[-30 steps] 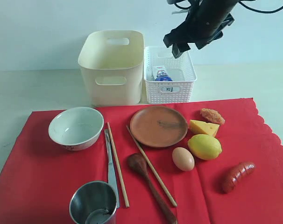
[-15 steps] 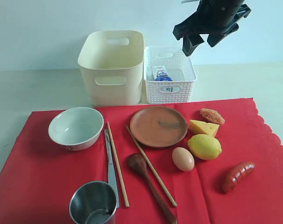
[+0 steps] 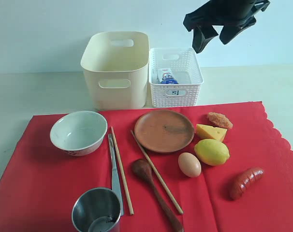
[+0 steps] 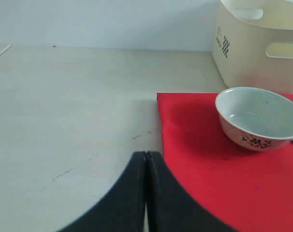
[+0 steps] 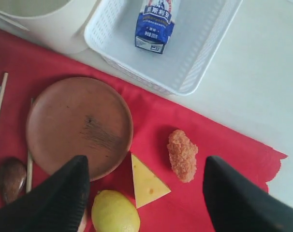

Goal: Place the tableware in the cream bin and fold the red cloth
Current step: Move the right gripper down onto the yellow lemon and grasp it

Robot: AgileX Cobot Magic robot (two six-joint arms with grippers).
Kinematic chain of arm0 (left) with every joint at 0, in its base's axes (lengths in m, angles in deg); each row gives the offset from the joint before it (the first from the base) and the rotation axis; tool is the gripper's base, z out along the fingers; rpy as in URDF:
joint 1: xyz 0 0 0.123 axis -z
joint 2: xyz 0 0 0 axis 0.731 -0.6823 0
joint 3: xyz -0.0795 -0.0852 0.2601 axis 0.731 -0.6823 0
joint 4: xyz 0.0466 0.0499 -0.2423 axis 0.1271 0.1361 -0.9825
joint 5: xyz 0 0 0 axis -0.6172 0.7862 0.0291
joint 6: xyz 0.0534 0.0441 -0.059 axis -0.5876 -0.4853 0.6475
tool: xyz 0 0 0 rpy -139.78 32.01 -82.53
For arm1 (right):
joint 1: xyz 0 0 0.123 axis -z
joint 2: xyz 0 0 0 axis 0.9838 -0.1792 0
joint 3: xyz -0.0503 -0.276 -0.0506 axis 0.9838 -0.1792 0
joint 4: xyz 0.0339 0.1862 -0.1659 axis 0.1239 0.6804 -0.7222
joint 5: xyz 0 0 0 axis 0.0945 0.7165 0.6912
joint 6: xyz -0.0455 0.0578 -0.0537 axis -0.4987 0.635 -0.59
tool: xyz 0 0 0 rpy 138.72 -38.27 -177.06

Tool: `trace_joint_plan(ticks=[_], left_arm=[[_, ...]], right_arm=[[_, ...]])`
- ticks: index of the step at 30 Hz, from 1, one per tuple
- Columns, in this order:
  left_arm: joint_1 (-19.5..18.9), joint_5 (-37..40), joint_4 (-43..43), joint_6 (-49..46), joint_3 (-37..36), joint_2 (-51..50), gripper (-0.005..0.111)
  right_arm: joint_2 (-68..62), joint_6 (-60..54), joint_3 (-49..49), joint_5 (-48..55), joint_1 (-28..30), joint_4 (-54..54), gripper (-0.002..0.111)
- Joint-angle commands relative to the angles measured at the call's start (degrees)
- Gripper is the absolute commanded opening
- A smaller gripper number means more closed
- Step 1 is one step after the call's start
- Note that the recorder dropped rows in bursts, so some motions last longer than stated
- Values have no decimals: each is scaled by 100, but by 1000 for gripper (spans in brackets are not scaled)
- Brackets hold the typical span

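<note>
red cloth point(image 3: 262, 208): bright red, spread flat on the bench point(image 3: 40, 92), scalloped edge on the right, all the tableware sits on it
cream bin point(image 3: 115, 72): tall, smooth, rounded corners, oval handle cut-outs, upright just behind the cloth's far edge
white bowl point(image 3: 79, 132): upright, small dark pattern outside, far-left part of the cloth
brown plate point(image 3: 164, 130): round, flat, mid-cloth near the far edge
knife point(image 3: 114, 174): lying flat between bowl and cup
chopsticks: one point(image 3: 122, 170) just beside the knife, the other point(image 3: 157, 172) slanting away from the plate's rim
wooden spoon point(image 3: 153, 191): dark, just beside the slanted chopstick
steel cup point(image 3: 96, 210): upright, at the near edge
</note>
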Motion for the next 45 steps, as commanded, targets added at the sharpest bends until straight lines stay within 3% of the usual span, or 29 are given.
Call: trace_joint_plan(ticks=[1, 13, 22, 45], left_arm=[[-4, -48, -11, 3, -12, 40, 0], [-4, -48, -11, 3, -12, 40, 0], [-4, -48, -11, 3, -12, 40, 0], [-4, -48, -11, 3, -12, 40, 0]], right_arm=[[373, 2, -500, 12, 17, 76, 64], [1353, -57, -2400, -829, 17, 118, 64], [1562, -1112, -3276, -1087, -17, 1294, 64], [23, -1401, -3493, -1084, -17, 798, 64]])
